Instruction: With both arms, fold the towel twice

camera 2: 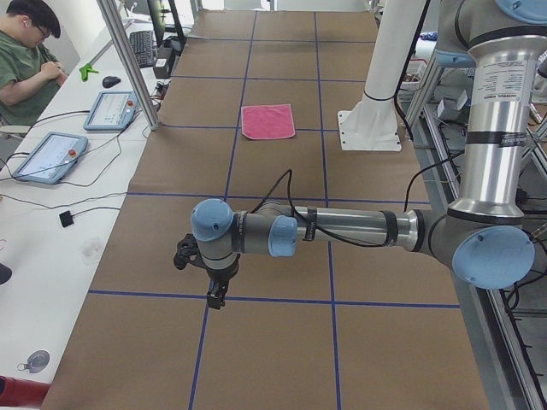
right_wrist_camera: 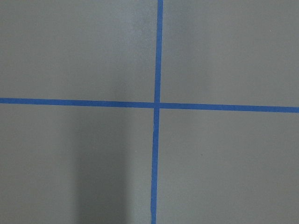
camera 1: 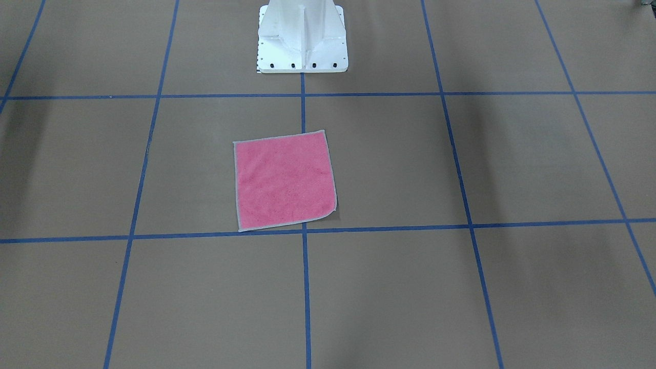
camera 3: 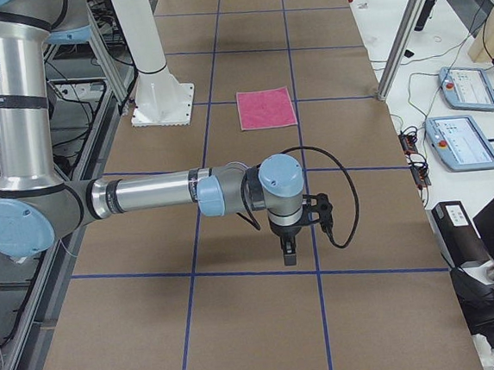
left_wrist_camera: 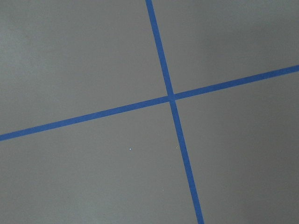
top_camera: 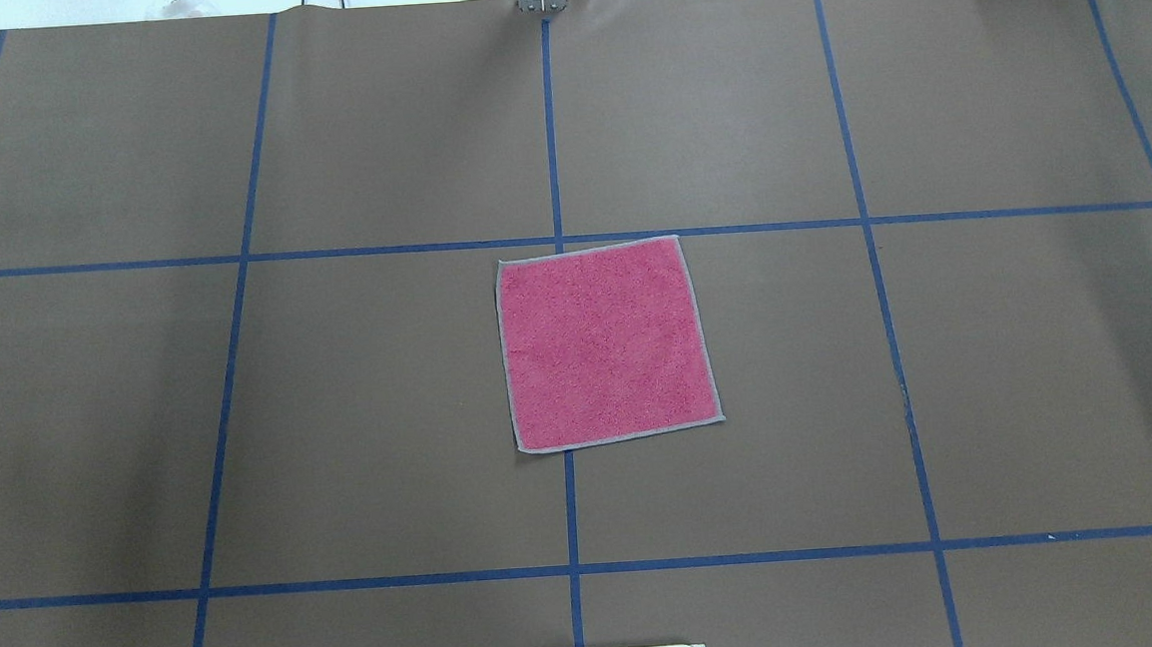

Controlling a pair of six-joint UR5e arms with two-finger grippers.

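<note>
The towel point(camera 1: 284, 179) lies flat and unfolded with its pink face up at the middle of the table, seen also from overhead point(top_camera: 605, 345) and from both ends point(camera 2: 268, 120) point(camera 3: 266, 108). Neither arm touches it. My left gripper point(camera 2: 216, 295) hangs pointing down over a blue tape crossing, far from the towel toward the table's left end. Toward the right end, my right gripper point(camera 3: 289, 249) hangs the same way. I cannot tell whether either is open or shut. Both wrist views show only bare brown table and crossing blue tape.
The white pedestal base point(camera 1: 302, 36) stands just behind the towel. Blue tape lines point(top_camera: 549, 135) grid the brown table. On the operators' side sit tablets point(camera 2: 111, 109) point(camera 3: 464, 88), cables and a seated person point(camera 2: 26, 51).
</note>
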